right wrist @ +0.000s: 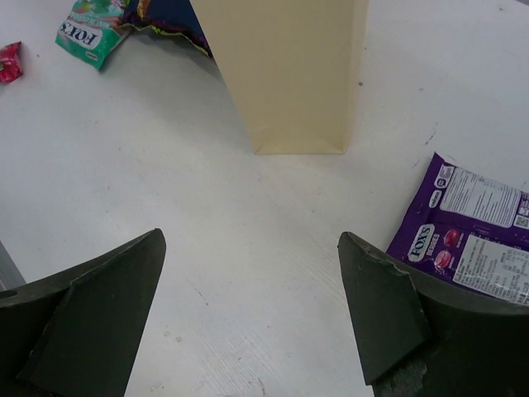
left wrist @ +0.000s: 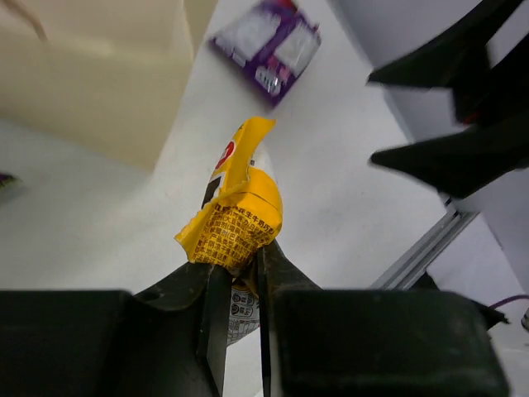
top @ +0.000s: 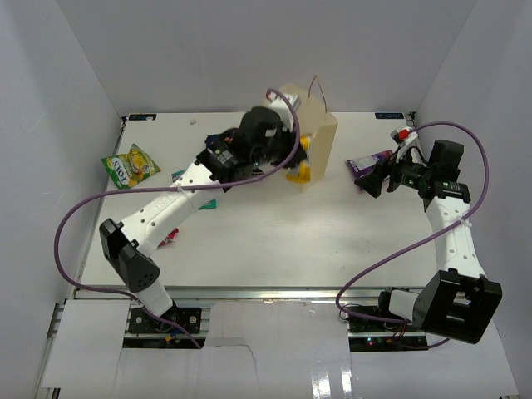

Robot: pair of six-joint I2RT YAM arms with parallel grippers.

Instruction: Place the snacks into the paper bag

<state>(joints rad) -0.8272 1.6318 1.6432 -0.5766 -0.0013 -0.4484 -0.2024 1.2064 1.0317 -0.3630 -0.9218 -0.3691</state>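
White table (top: 274, 241) carried the lot: paper bag (right wrist: 289, 74) stood dead ahead of the right gripper's (right wrist: 250, 248) spread jaws, purple packet (right wrist: 471, 231) lay just beside one finger, teal packet (right wrist: 91, 29) and red packet (right wrist: 8, 62) sat ahead-left, green-yellow packet (top: 130, 165) well beyond them.

Right gripper (right wrist: 250, 240) spread wide over the white table (right wrist: 248, 190), facing the paper bag (right wrist: 285, 74).
The bag stands upright ahead. A purple Fox's packet (right wrist: 471, 236) lies flat just beside one finger. At far left lie a teal Fox's packet (right wrist: 91, 29), a dark blue bag (right wrist: 169, 16) against the paper bag, and a red packet (right wrist: 8, 62).
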